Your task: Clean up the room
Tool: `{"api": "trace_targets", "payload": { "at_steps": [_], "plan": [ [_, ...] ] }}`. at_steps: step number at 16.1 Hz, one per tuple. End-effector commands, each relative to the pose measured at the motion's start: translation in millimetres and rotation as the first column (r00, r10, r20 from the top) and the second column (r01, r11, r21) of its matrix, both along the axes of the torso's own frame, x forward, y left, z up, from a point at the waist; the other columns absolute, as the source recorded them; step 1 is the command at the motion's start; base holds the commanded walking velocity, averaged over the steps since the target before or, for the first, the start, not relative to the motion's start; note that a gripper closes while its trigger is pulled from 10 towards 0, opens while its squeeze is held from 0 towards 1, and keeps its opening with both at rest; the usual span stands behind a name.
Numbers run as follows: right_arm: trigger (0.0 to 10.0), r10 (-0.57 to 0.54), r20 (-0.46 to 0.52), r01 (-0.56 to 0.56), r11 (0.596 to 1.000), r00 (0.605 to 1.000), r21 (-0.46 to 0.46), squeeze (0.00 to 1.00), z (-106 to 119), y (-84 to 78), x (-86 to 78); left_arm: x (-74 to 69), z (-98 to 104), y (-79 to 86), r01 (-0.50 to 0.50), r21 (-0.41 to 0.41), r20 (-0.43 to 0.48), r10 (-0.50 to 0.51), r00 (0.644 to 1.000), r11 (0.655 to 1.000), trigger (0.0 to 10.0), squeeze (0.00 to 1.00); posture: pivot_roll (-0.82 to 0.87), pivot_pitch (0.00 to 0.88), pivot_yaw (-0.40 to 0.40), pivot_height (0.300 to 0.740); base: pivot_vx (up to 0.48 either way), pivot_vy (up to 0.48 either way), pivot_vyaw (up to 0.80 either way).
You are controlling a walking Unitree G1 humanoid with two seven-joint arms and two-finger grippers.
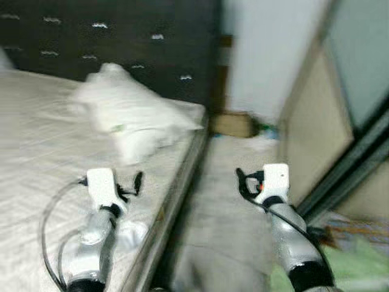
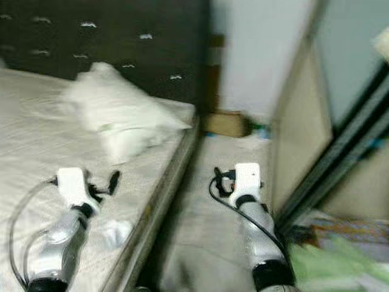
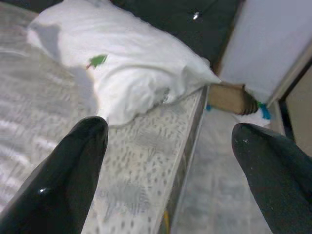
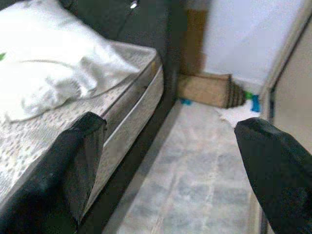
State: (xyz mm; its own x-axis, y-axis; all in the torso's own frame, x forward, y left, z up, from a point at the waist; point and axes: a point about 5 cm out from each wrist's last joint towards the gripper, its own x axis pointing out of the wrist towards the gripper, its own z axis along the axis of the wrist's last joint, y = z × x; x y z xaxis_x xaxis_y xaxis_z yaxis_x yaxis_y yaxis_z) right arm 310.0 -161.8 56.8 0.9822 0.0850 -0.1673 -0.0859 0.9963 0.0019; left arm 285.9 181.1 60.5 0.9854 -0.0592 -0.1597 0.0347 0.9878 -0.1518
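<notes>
Litter at the far end of the floor, white scraps with blue bits beside a brown cardboard box, appears to be the thing to clear; it lies well apart from both sets of jaws.

Left gripper: jaws spread wide, empty, held over the mattress edge of the bed. Right gripper: jaws likewise spread, empty, above the floor aisle between bed and wardrobe.

Step in hand, by judgement: approach, nothing grasped; head views are blurred.

A white pillow lies on the bed ahead of the left jaws, not touching them. A small crumpled white item sits on the mattress beside the left arm.

Next move calls for advancing down the aisle and lowering the right jaws to the litter.
</notes>
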Motion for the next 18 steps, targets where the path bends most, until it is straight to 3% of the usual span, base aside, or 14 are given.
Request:
{"api": "trace_targets", "payload": {
  "at_steps": [1,18],
  "plan": [
    [10.0,-0.005,-0.007,0.005,1.000,1.000,0.004,0.00,0.2,-1.8,-0.5,-0.7,-0.5,0.1,0.009,0.005,-0.013,-0.009,1.000,1.000,10.0,0.00,0.04,0.107,-0.033,0.740,0.000,0.000,0.80],
    [10.0,0.008,-0.015,-0.007,1.000,1.000,0.026,0.00,3.3,-0.1,-1.7,-2.4,0.0,2.4,-0.031,-0.014,-0.029,0.031,0.999,0.999,10.0,0.00,0.03,0.130,-0.030,0.740,0.000,0.000,0.80]
  ]
}}
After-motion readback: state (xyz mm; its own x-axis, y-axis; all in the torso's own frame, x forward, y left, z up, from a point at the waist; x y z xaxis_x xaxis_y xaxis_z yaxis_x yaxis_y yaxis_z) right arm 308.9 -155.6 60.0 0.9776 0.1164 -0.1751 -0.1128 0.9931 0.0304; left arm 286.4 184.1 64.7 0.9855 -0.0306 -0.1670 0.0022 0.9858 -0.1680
